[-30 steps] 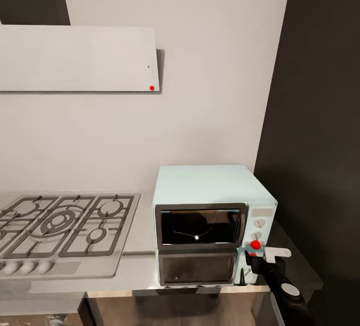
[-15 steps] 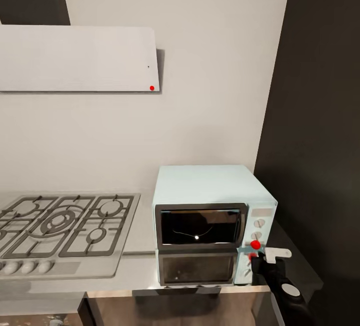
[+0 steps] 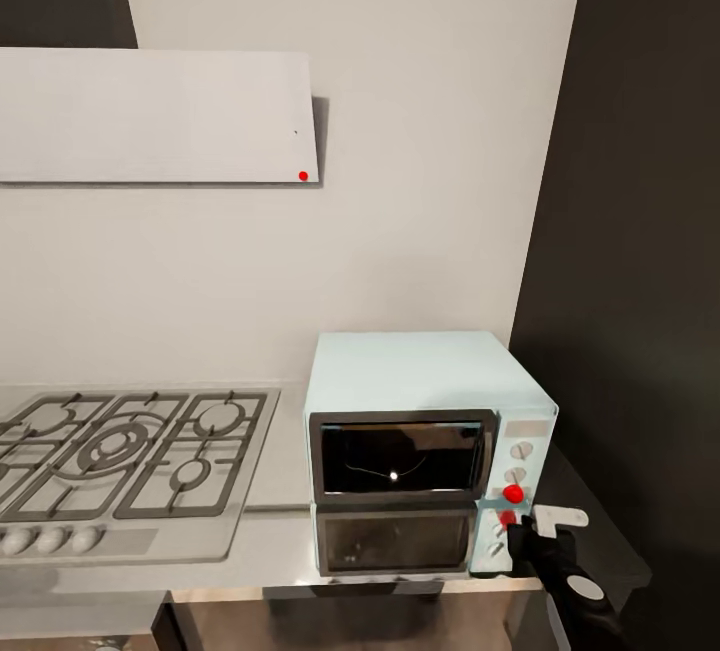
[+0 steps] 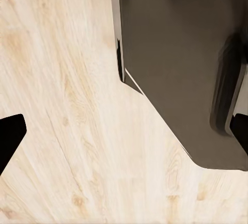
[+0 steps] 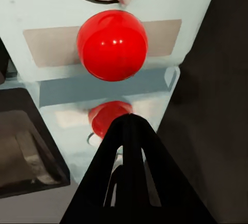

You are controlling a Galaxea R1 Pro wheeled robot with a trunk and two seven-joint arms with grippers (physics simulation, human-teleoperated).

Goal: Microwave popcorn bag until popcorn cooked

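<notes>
The pale mint-blue microwave [image 3: 420, 371] stands on the grey countertop [image 3: 270, 541], and its dark glass door [image 3: 400, 456] is closed. Behind the glass I make out just a faint line and a bright spot. The popcorn bag and the popcorn are hidden or out of view. My right gripper [image 3: 516, 533] is shut, with nothing between its fingers, at the knob column on the microwave's right side. Its tip [image 5: 129, 123] is below a big red ball, in front of the ball's reflection in the countertop. My left gripper [image 4: 124, 133] is open over wooden floor.
A gas hob [image 3: 120, 451] with black grates lies left of the microwave, under a white hood [image 3: 150, 116]. A tall dark cabinet [image 3: 640, 281] rises close on the microwave's right. In the left wrist view a dark cabinet front [image 4: 181, 53] meets the wood floor [image 4: 62, 105].
The head view has shifted a little. My right gripper has slipped slightly down and to the right beside the microwave's knobs.
</notes>
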